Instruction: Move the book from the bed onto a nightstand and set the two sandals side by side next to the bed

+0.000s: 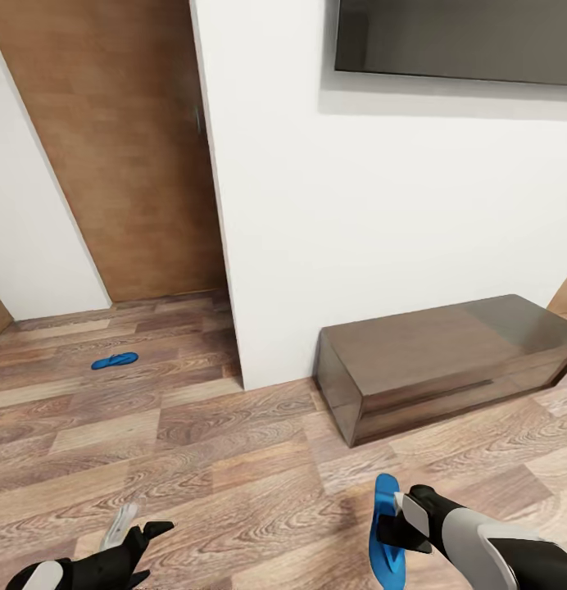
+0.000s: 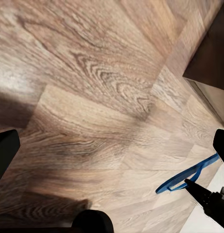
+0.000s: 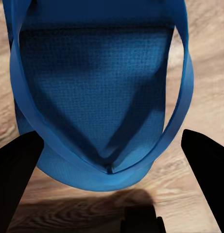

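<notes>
Between the right gripper's (image 1: 396, 524) fingers, one blue sandal (image 1: 387, 531) is hanging pinched; left gripper (image 1: 136, 524) is spread, empty. Next: carrying it bedward, then fetching the far sandal (image 1: 114, 360).

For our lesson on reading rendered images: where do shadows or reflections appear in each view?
Head view: the wall screen casts a soft shadow below it, and the low cabinet top is glossy. Left wrist view: dark shadow patches on the floor. Right wrist view: shadow beneath the sandal.

Bright blue sandals (image 1: 387, 531) (image 1: 115, 360), brown wood-grain plank floor (image 1: 193, 442) — white wall (image 1: 374, 221), dark brown cabinet (image 1: 443, 360)
</notes>
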